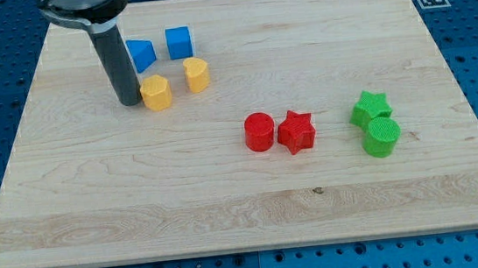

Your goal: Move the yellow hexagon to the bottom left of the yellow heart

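The yellow hexagon [157, 93] sits in the upper left part of the wooden board. The yellow heart [196, 74] lies just to its upper right, a small gap apart. My tip [130, 102] rests on the board right at the hexagon's left side, touching or nearly touching it. The rod rises straight up from there to the arm at the view's top.
A blue triangular block [141, 53] and a blue cube [178, 42] lie above the yellow blocks. A red cylinder [259, 132] and red star [296, 132] sit mid-board. A green star [370, 106] and green cylinder [382, 136] sit at the right. The board [97, 209] has blue pegboard around it.
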Available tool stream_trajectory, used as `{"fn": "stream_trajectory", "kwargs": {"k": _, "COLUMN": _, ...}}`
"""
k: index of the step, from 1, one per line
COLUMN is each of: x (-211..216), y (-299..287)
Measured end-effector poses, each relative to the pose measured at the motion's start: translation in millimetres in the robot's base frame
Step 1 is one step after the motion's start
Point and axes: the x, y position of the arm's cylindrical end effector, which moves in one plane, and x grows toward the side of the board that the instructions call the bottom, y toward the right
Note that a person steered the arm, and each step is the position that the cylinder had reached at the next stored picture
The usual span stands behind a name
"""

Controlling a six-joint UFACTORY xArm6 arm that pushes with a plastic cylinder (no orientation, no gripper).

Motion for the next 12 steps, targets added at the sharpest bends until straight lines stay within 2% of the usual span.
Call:
{"fn": "stream_trajectory", "kwargs": {"k": 2, "x": -11, "y": -16}}
{"fn": "stream_trajectory", "kwargs": {"k": 4, "x": -18, "y": 32}}
{"fn": "stream_trajectory", "kwargs": {"k": 12, "x": -12, "y": 44}}
